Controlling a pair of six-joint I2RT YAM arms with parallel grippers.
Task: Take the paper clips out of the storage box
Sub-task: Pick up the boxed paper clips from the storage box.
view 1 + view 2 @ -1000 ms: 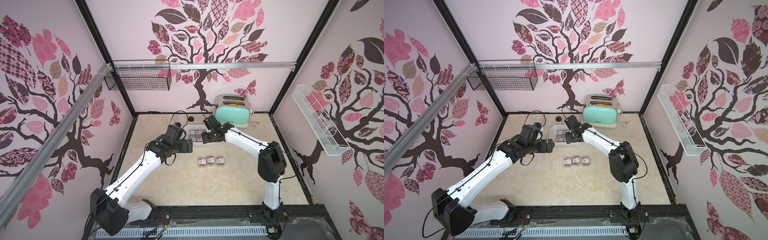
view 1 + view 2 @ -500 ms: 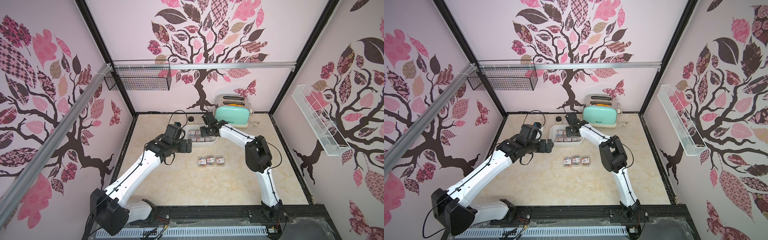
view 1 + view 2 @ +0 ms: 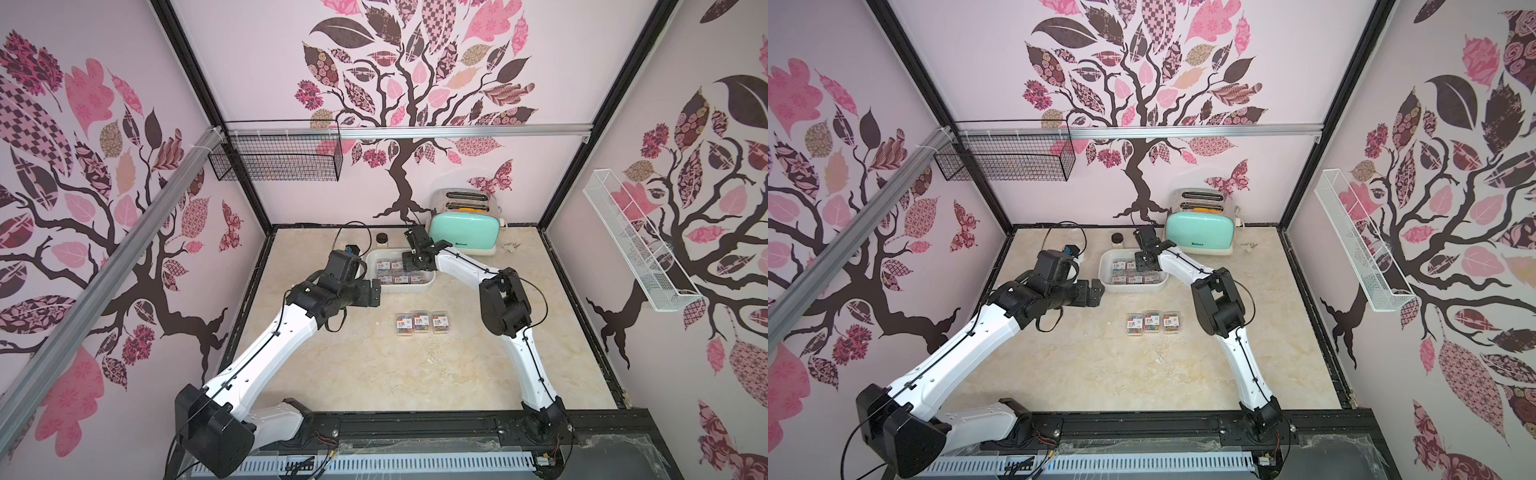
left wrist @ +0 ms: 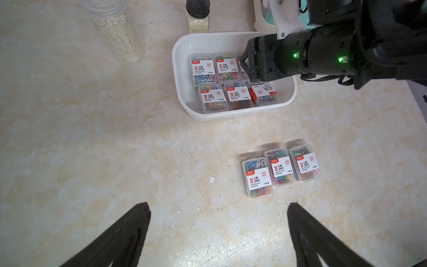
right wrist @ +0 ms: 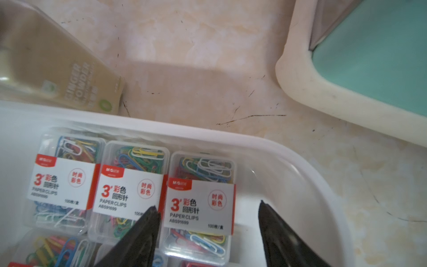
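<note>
Over the beige marble tabletop (image 3: pixel 374 374), the right gripper (image 5: pixel 206 204) gapes astride the end paper-clip case (image 5: pixel 203 171) inside the storage box (image 5: pixel 300 166), gripping nothing. The left gripper (image 4: pixel 218 204) hangs wide open above bare table, near three cases (image 4: pixel 280 171) lying outside.

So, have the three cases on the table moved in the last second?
No: the cases keep the same spot, in front of the box and toaster.
</note>
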